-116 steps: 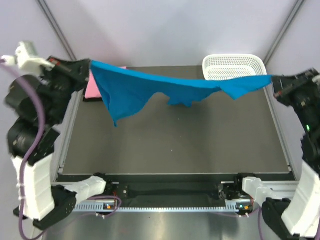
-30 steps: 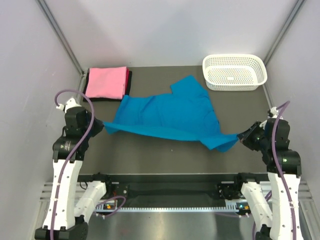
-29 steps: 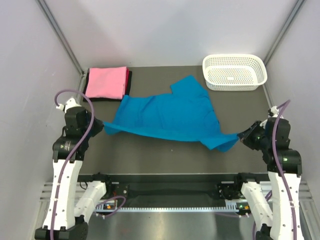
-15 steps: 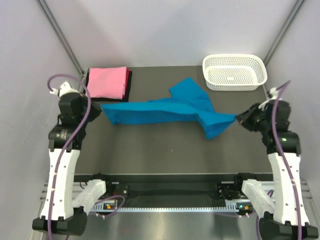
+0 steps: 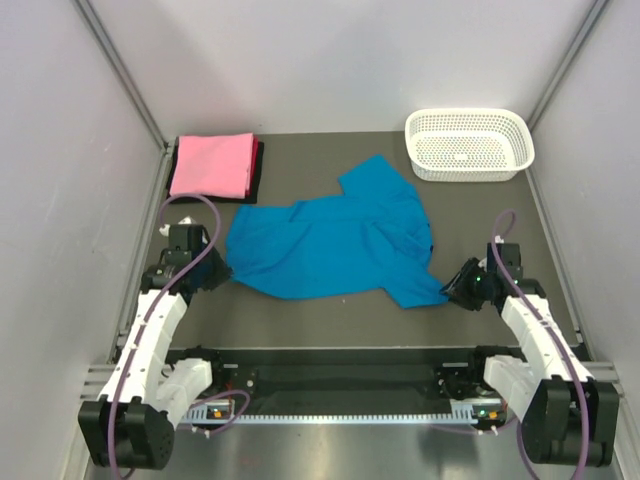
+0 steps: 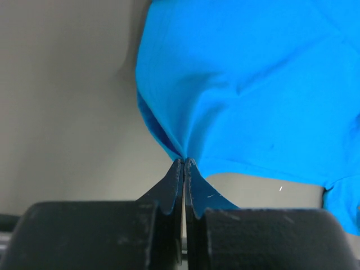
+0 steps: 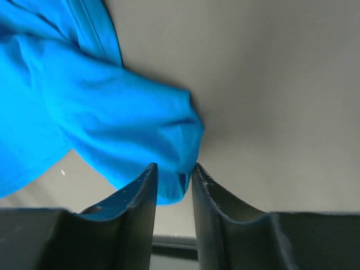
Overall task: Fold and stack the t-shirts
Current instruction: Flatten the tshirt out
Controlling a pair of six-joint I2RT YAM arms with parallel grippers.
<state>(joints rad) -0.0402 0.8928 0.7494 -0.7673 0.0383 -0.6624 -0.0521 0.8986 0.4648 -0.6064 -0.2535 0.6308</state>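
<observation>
The turquoise-blue t-shirt [image 5: 330,245] lies spread and rumpled on the dark table, one sleeve pointing toward the back. My left gripper [image 5: 220,268] is low at the shirt's left edge and shut on a pinch of that cloth [image 6: 253,84]; its tips [image 6: 184,162] meet with fabric bunched at them. At the shirt's near right corner, my right gripper [image 5: 452,290] has its jaws apart. That blue corner [image 7: 101,124] hangs loosely between its tips [image 7: 174,169]. The pink t-shirt [image 5: 212,163] lies folded at the back left, on top of a dark one [image 5: 258,165].
A white perforated basket [image 5: 468,113] stands at the back right corner. The table's raised metal rails [image 5: 150,215] run along both sides, close to each arm. Bare dark mat [image 5: 330,320] lies between the shirt and the near edge.
Both arms have come down and toward the near edge, laying the stretched blue shirt flat on the table. The right gripper's jaws have parted; the left stays shut.
</observation>
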